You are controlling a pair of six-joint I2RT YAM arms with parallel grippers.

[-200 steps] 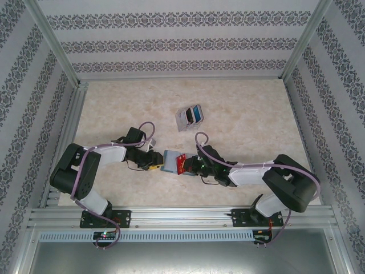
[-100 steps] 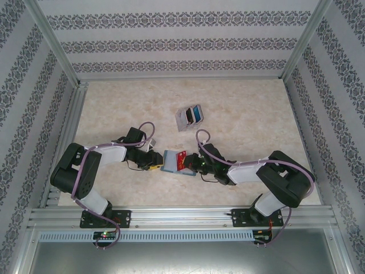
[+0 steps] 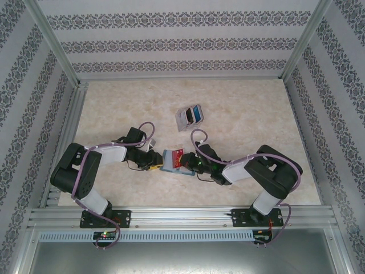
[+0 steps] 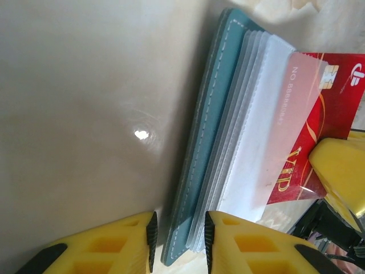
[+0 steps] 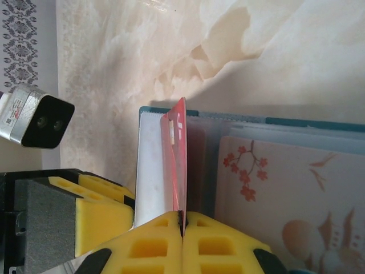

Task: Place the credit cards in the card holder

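Lying open near the front middle of the pale marbled surface [image 3: 245, 114], between the two arms: the teal-blue bifold card holder [image 3: 169, 162] [image 4: 197, 148] [image 5: 319, 121], clear sleeves fanned up from its cover. Clenched tight in the right fingers [image 3: 191, 164] [image 5: 185, 228]: a red plastic credit card marked VIP [image 3: 180, 156] [image 4: 336, 108] [image 5: 178, 154], held edge-up, its far end slid partway behind a frosted sleeve of the card holder. Straddling the card holder's opposite edge: the left fingers [image 3: 153, 163] [image 4: 149, 240], parted, one pad against the sleeves, a thin gap showing between the other pad and the teal cover, so not clamped. Standing well apart, further back on the surface: a clear plastic slotted stand [image 3: 185, 119] with upright cards [image 3: 195, 114] in it, one of them blue.
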